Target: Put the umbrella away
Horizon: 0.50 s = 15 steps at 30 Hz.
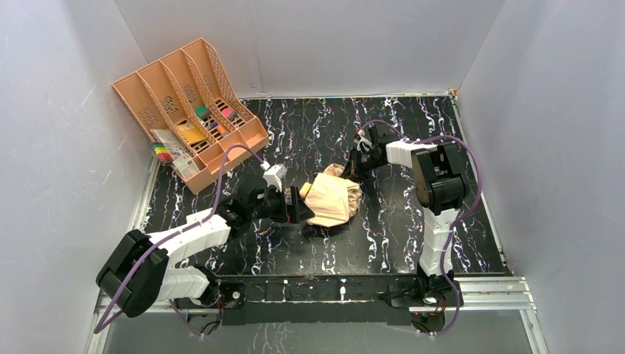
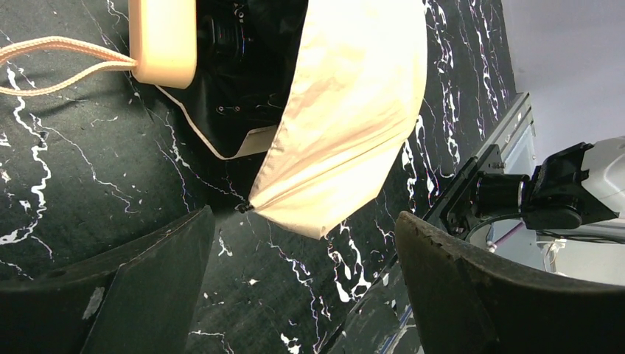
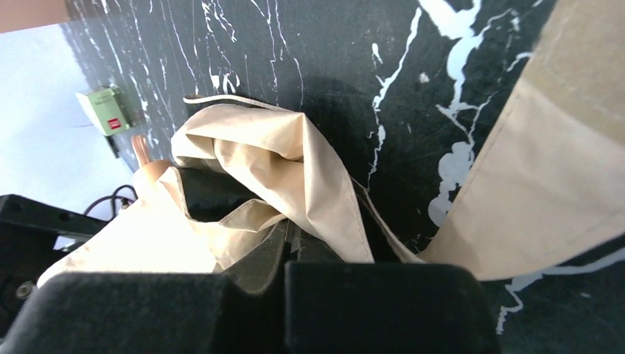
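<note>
The umbrella lies crumpled in the middle of the black marbled table, pale tan fabric loosely bunched. My left gripper is at its left edge, open and empty. In the left wrist view the gripper has its jaws wide apart, just short of a hanging fabric panel. The tan handle and its loop strap lie beyond. My right gripper is at the umbrella's far right edge. In the right wrist view it is shut on a fold of the umbrella fabric.
A peach-orange divided file tray holding small colourful items stands at the back left, leaning against the wall. White walls close in the table on three sides. The metal rail with the arm bases runs along the near edge.
</note>
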### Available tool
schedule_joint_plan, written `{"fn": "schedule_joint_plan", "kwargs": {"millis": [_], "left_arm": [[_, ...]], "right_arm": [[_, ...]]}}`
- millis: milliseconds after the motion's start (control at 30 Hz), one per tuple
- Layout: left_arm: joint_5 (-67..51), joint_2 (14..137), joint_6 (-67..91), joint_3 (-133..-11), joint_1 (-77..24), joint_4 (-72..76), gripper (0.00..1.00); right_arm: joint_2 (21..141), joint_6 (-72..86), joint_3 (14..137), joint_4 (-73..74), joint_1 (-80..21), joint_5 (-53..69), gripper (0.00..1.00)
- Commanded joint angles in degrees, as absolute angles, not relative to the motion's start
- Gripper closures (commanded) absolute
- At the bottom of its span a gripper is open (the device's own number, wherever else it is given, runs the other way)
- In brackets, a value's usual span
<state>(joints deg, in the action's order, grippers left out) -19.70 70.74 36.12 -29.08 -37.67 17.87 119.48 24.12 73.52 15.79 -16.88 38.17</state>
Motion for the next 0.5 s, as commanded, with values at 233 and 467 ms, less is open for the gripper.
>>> {"fn": "schedule_joint_plan", "kwargs": {"millis": [233,467], "left_arm": [[-16.15,74.97,34.62,-30.33,-44.08,21.46,0.15],[-14.23,78.62,35.48,-31.72,-44.4,24.0,0.2]], "right_arm": [[127.39,20.92,71.76,16.64,-15.56,25.91,1.0],[126.31,20.49,70.97,16.3,-15.56,26.35,1.0]]}}
